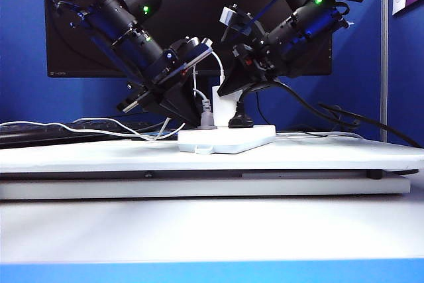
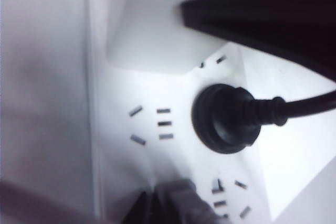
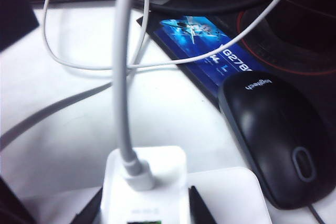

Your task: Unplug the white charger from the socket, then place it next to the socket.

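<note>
White charger [image 1: 223, 105] stands upright, plugged into the socket [image 1: 228, 138], a flat white power strip at the center of the exterior view on a white counter [image 1: 331, 157]. 3 things sit in the strip: the charger, 1 grey plug [image 1: 207, 118] just left of it, and 1 black plug [image 1: 240, 120] just right of it. A thin white cable [image 3: 122, 77] rises from the charger's top.

Right hand [image 1: 233, 87] comes in from the upper right and reaches the charger's top; in the right wrist view [image 3: 144, 211] its 2 dark fingertips [image 3: 199, 208] flank the charger [image 3: 144, 192] on both sides, close against it, clenched on it as far as can be seen.

Left hand [image 1: 189, 107] slants down from the upper left to the strip beside the grey plug. Its wrist view looks down on the strip [image 2: 173, 93] and the black plug [image 2: 226, 119]; this hand is clenched on nothing.

1 black mouse [image 3: 278, 135] lies on the counter beyond the strip in the right wrist view.
</note>
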You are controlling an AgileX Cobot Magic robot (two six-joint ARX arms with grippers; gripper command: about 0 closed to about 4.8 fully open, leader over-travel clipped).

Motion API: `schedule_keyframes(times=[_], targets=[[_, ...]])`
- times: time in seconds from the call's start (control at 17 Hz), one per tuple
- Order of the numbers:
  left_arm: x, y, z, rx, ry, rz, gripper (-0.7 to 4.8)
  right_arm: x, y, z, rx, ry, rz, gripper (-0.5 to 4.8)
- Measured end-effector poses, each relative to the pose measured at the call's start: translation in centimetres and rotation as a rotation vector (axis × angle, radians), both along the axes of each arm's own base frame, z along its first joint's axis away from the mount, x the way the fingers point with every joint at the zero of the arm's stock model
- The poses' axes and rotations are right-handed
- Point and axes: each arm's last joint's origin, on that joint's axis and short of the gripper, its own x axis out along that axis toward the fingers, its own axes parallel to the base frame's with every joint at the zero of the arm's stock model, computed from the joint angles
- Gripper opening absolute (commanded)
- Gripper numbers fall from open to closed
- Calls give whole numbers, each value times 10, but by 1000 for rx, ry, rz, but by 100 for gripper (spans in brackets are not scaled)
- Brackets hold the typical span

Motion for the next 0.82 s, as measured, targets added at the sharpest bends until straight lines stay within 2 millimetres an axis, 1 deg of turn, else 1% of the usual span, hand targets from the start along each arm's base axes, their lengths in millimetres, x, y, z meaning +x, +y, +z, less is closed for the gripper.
schedule_keyframes(times=[0.18, 0.53, 0.65, 0.82], targets=[[0, 0, -1, 15, -34, -48, -5, 0, 0, 0, 6, 3, 6, 70], [3, -1, -3, 0, -40, -68, -5, 0, 0, -1, 9, 9, -5, 69], [3, -1, -3, -6, -42, -71, -5, 0, -1, -1, -3, -9, 4, 43], [5, -2, -5, -12, -41, -76, -5, 0, 1, 0, -24, -36, 10, 44]])
